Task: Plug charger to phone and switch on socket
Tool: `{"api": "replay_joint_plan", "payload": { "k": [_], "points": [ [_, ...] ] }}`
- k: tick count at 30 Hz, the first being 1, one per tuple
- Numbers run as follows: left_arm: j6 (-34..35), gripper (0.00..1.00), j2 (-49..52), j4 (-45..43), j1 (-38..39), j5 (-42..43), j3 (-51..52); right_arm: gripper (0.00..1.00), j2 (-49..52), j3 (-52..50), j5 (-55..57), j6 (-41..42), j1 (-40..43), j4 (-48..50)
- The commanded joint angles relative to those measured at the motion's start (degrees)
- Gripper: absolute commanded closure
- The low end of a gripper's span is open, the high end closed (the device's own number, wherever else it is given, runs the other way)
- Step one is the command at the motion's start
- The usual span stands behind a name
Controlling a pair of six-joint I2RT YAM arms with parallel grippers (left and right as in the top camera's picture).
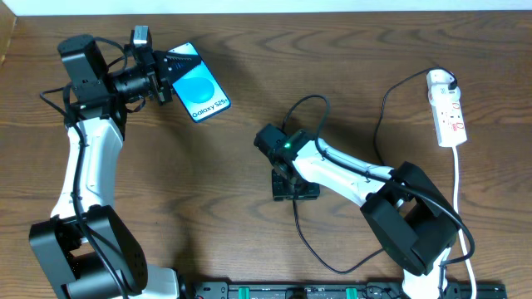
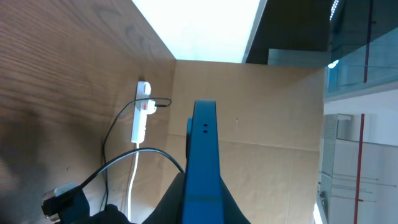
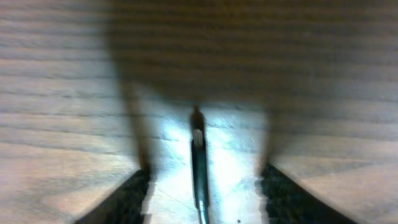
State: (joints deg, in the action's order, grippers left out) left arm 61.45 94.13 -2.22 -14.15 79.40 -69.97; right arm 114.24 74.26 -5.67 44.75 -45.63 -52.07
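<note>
- The right arm (image 1: 349, 170) reaches from the near right corner to mid-table. Its wrist is bent over so the right gripper (image 1: 295, 191) points down at the table (image 1: 208, 216).
- Its fingers (image 3: 132, 200) stand partly apart, one on each side of the charger's plug tip (image 3: 196, 127). The tip lies flat on the wood and touches neither finger.
- The left arm (image 1: 87, 166) stretches up the left side. The left gripper (image 1: 176, 73) is clamped tight on one end of the phone (image 1: 201, 90), screen up.
- The socket (image 1: 449, 116) lies at the far right, well apart from the phone, with the white adapter (image 1: 440, 80) at its far end.
</note>
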Motion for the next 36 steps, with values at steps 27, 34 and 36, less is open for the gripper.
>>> {"api": "replay_joint_plan", "payload": {
  "k": [27, 34, 36],
  "points": [
    [-0.09, 0.93, -0.52, -0.74, -0.31, -6.25, -0.39, 0.93, 1.57, 4.68, -74.07, -24.44, 15.34, 36.28],
    [-0.11, 0.93, -0.52, -13.81, -0.31, -0.17, -0.39, 0.88, 1.57, 4.68, -83.23, -17.75, 15.15, 54.27],
    [-0.09, 0.93, -0.52, -17.88, -0.31, 2.36, -0.39, 0.89, 1.57, 4.68, -83.69, -16.28, 15.08, 57.77]
  ]
}}
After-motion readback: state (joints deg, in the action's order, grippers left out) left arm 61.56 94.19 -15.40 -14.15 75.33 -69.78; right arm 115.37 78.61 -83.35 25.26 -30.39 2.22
